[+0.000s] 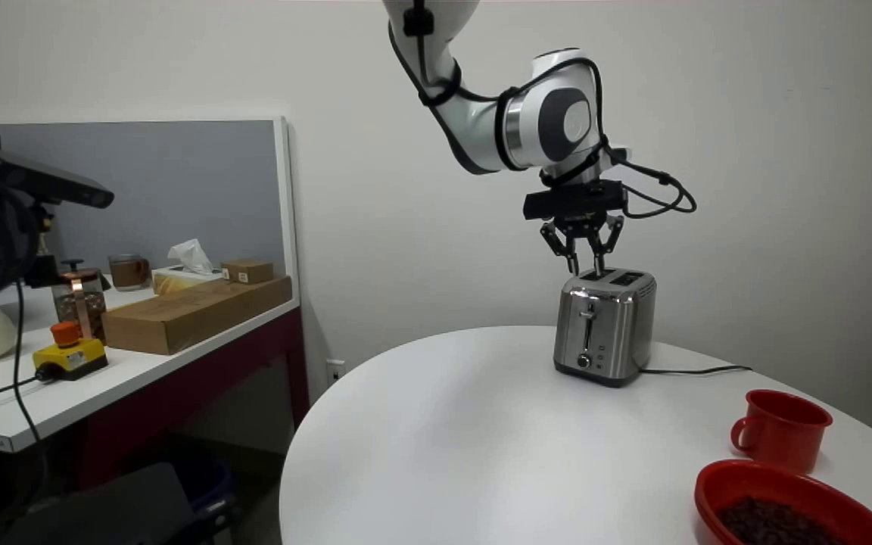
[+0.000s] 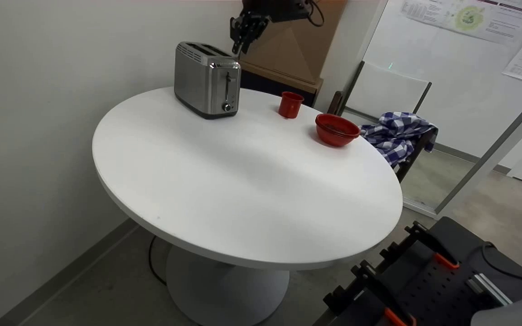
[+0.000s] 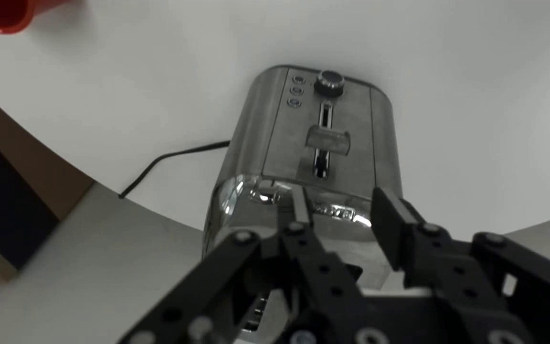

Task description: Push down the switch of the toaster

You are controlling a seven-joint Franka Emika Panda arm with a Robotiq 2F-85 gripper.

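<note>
the gripper (image 1: pixel 587 266) is right there, jaws parted partway with nothing in their hold, hanging at the top of the silver toaster (image 1: pixel 608 329), which stands upright on the round white table (image 1: pixel 436 439) near the wall (image 1: pixel 406 204); whether the fingertips (image 3: pixel 300 204) touch the metal, i can't tell! the switch (image 3: pixel 328 140) sits high in its slot (image 3: pixel 321 165), and toward the table's edge a red cup (image 1: pixel 784 445) stands near a red bowl (image 1: pixel 807 488).
</note>
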